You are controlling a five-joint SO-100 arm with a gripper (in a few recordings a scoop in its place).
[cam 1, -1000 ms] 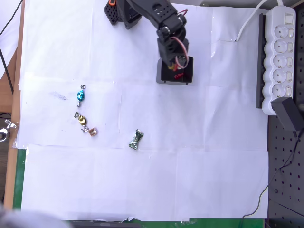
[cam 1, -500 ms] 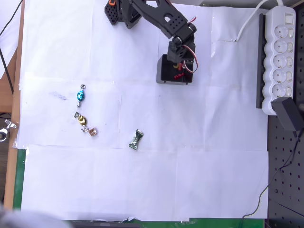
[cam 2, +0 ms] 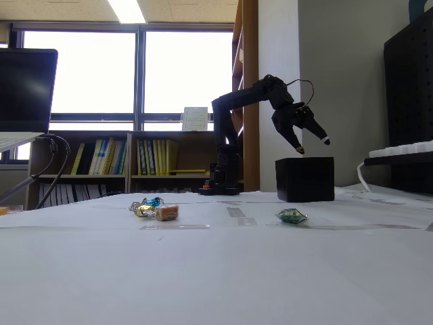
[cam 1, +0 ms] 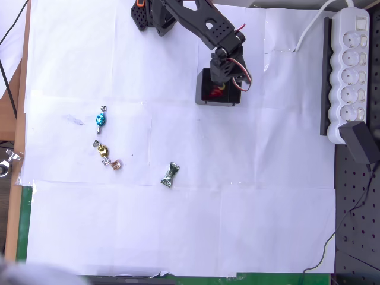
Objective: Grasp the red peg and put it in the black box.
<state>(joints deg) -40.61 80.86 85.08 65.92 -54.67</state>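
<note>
Overhead view shows the black box (cam 1: 218, 95) as the landmark, and inside it a small red patch, which I take for the red peg (cam 1: 215, 92), lying on the box floor toward its middle. The gripper (cam 1: 224, 84) hangs over the box's far half, partly covering the interior. In the fixed view the gripper (cam 2: 312, 143) is above the box's (cam 2: 304, 179) top rim, clear of the walls, with its two fingers spread apart and nothing between them.

So the peg appears to sit below the fingertips, inside the box, not touching them; the fixed view cannot confirm this, since the box walls hide the inside.

As for handling, I judge the peg to be very light and rigid, likely smooth plastic, so it could roll or skip away if pinched off-centre. Its size leaves little to take hold of: the fingertips would need to close squarely across its middle, with the pads meeting it from opposite sides. The box itself looks light and thin-walled and could slide on the white paper (cam 1: 178, 225) if bumped.

The wrapped candies (cam 1: 101, 120) lie well apart from the box, to its left in the overhead view.
</note>
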